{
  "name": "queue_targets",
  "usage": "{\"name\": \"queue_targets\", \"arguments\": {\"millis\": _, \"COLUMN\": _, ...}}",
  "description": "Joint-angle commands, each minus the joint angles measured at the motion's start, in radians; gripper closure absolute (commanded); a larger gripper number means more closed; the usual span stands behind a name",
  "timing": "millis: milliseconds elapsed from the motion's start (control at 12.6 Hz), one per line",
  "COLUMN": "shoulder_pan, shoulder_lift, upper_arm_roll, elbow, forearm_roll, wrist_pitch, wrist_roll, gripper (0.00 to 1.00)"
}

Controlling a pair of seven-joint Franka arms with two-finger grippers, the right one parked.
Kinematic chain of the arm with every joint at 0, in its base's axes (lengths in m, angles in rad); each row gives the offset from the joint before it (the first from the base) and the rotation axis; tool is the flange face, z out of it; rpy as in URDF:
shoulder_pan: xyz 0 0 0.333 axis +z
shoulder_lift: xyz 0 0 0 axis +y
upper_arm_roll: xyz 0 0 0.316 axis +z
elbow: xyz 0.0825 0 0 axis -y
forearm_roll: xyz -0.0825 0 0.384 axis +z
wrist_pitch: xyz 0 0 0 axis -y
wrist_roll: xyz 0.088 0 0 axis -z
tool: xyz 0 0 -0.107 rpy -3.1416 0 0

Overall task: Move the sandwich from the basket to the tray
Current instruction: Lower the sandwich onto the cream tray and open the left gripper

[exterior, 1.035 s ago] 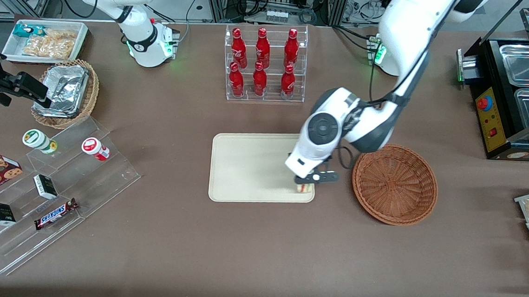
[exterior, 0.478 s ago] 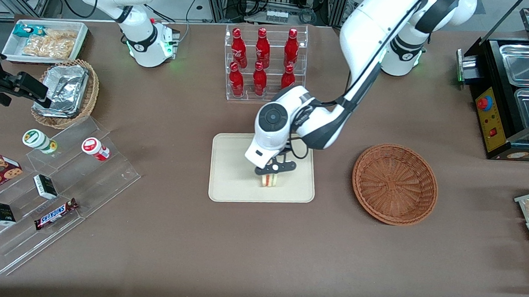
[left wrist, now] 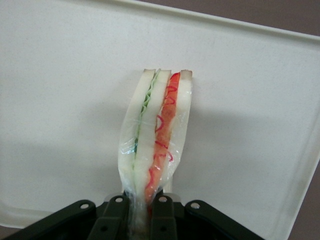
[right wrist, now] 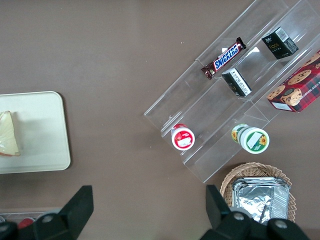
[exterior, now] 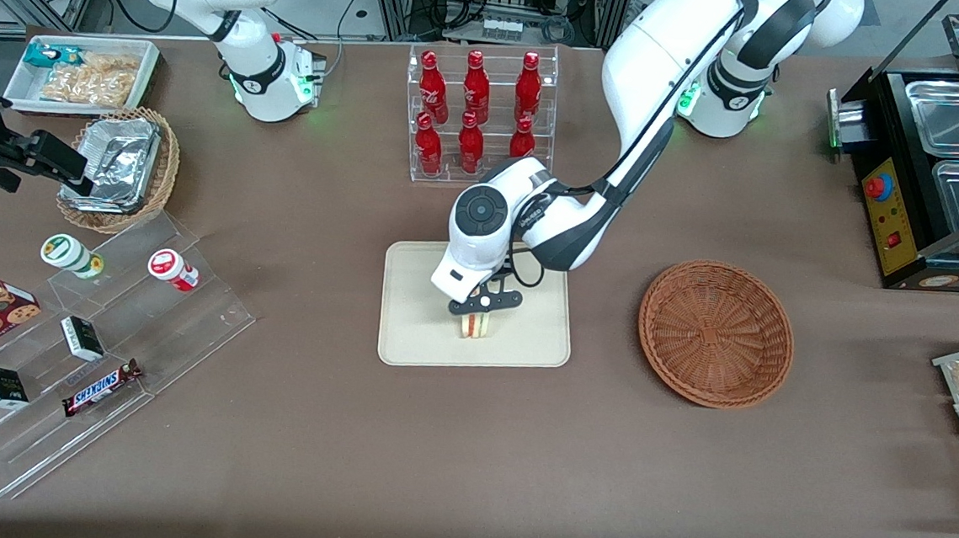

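Brown tabletop, cream tray (exterior: pixel 416 332), gripper (exterior: pixel 484 305) above it clamped on upright sandwich (left wrist: pixel 156 131).

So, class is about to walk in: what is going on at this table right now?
The left arm's gripper is shut on a wrapped sandwich and holds it over the middle of the cream tray. The wrist view shows the fingers pinching one end of the wedge, with the tray right under it. The reddish-brown wicker basket sits empty beside the tray, toward the working arm's end of the table. The sandwich is not released yet.
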Motion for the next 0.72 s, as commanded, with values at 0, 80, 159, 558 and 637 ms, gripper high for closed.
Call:
{"name": "queue_targets", "arguments": {"millis": 0, "shoulder_pan": -0.017, "shoulder_lift": 0.02, "upper_arm_roll": 0.013, "elbow": 0.034, "forearm_roll": 0.025, "wrist_pitch": -0.003, "wrist_roll": -0.012, "gripper": 0.9}}
{"name": "queue_targets", "arguments": {"millis": 80, "shoulder_pan": -0.017, "shoulder_lift": 0.022, "upper_arm_roll": 0.013, "elbow": 0.034, "forearm_roll": 0.025, "wrist_pitch": -0.003, "wrist_roll": -0.01, "gripper": 0.89}}
{"name": "queue_targets", "arguments": {"millis": 159, "shoulder_pan": -0.018, "shoulder_lift": 0.022, "upper_arm_roll": 0.013, "elbow": 0.034, "forearm_roll": 0.025, "wrist_pitch": -0.003, "wrist_roll": -0.012, "gripper": 0.78}}
{"name": "queue_targets", "arguments": {"millis": 558, "shoulder_pan": -0.012, "shoulder_lift": 0.008, "upper_arm_roll": 0.013, "elbow": 0.037, "forearm_roll": 0.015, "wrist_pitch": -0.002, "wrist_roll": -0.038, "gripper": 0.0}}
{"name": "queue_targets", "arguments": {"millis": 637, "shoulder_pan": -0.015, "shoulder_lift": -0.004, "upper_arm_roll": 0.013, "elbow": 0.051, "forearm_roll": 0.017, "wrist_pitch": -0.009, "wrist_roll": -0.038, "gripper": 0.0}}
